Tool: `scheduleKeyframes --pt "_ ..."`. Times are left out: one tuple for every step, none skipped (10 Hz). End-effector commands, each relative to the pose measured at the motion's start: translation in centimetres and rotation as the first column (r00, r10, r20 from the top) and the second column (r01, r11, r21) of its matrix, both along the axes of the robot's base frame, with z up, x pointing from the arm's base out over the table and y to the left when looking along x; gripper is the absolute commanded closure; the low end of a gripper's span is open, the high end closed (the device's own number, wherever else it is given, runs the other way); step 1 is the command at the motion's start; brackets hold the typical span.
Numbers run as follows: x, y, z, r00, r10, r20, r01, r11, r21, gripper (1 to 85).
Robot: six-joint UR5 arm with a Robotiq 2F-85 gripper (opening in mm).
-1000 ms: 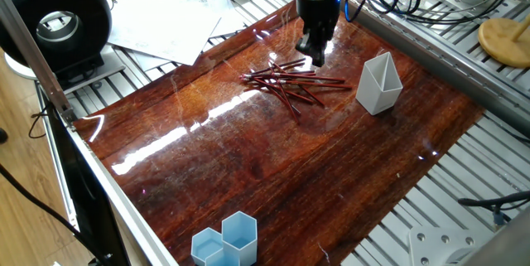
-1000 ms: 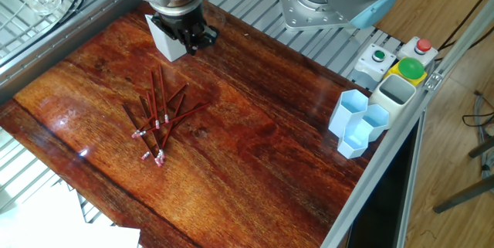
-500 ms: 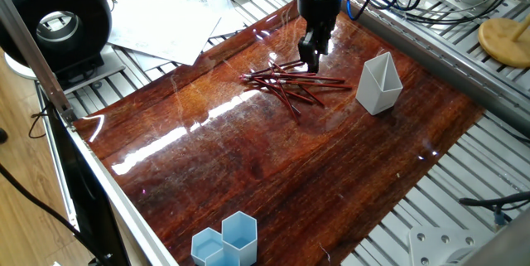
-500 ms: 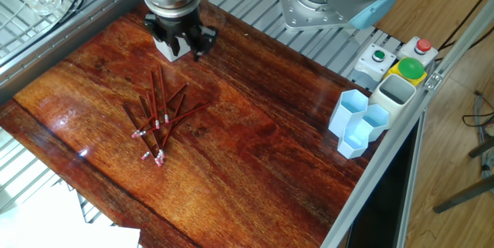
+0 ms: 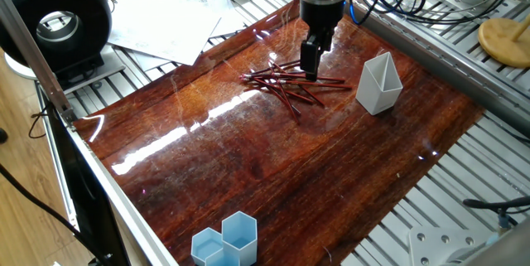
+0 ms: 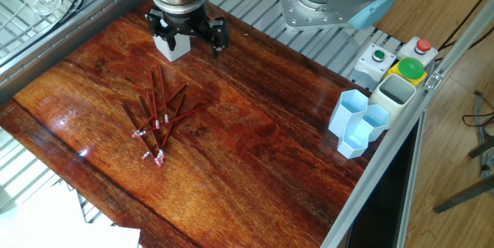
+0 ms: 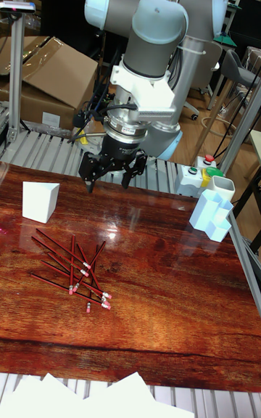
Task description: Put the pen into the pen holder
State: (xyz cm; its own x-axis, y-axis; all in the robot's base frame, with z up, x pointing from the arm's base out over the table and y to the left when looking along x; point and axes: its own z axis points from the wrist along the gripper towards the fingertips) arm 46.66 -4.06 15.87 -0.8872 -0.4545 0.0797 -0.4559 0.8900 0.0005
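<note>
Several dark red pens [image 5: 290, 84] with pink ends lie in a loose pile on the wooden table [image 5: 248, 166]; the pile also shows as pens [image 6: 158, 120] and pens [image 7: 72, 265]. The white pen holder [image 5: 379, 84] stands upright beside the pile. In the other fixed view the pen holder [image 6: 170, 45] is partly hidden by my fingers, and it shows as the pen holder [image 7: 40, 202] in the tall view. My gripper [image 7: 107, 183] hangs open and empty above the far edge of the pile, close to the holder, seen also as gripper [image 6: 187, 38] and gripper [image 5: 311, 60].
Light blue hexagonal cups [image 6: 359, 124] stand at the table's edge, also cups [image 5: 225, 239]. A button box [image 6: 397, 62] sits beside them. Loose papers [image 5: 166, 21] and a black round device [image 5: 58, 26] lie off the wooden board. Metal rails surround it.
The fingers have spread from nearly together to wide open, and the gripper has shifted slightly at the same height. The pens and the holder have not moved.
</note>
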Motion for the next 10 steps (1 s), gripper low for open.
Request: scheduleKeyframes --pt "0.5 -0.6 -0.3 0.999 0.032 0.031 -0.032 0.999 -0.009 9.0" --pt "0.5 -0.7 0.1 0.999 0.039 0.022 -0.039 0.999 -0.005 9.0" --pt "0.6 -0.7 0.0 0.999 0.039 0.019 -0.039 0.999 -0.005 10.0" --pt "0.4 -0.3 -0.2 0.999 0.032 0.012 -0.032 0.999 0.011 11.7" --pt "0.0 0.1 -0.2 1.000 0.007 -0.008 -0.007 1.000 0.023 12.3" --pt "-0.1 0.1 -0.3 1.000 -0.016 -0.014 0.016 1.000 0.019 13.0" --pt "-0.6 0.2 -0.3 0.999 -0.035 -0.032 0.035 0.999 0.023 13.3" --pt "-1.0 0.3 -0.3 0.998 -0.045 -0.046 0.047 0.999 0.025 13.7" --pt "-1.3 0.7 -0.4 0.997 -0.049 -0.054 0.051 0.998 0.039 13.7" --pt "-1.3 0.8 -0.5 0.997 -0.051 -0.054 0.053 0.998 0.042 13.7"
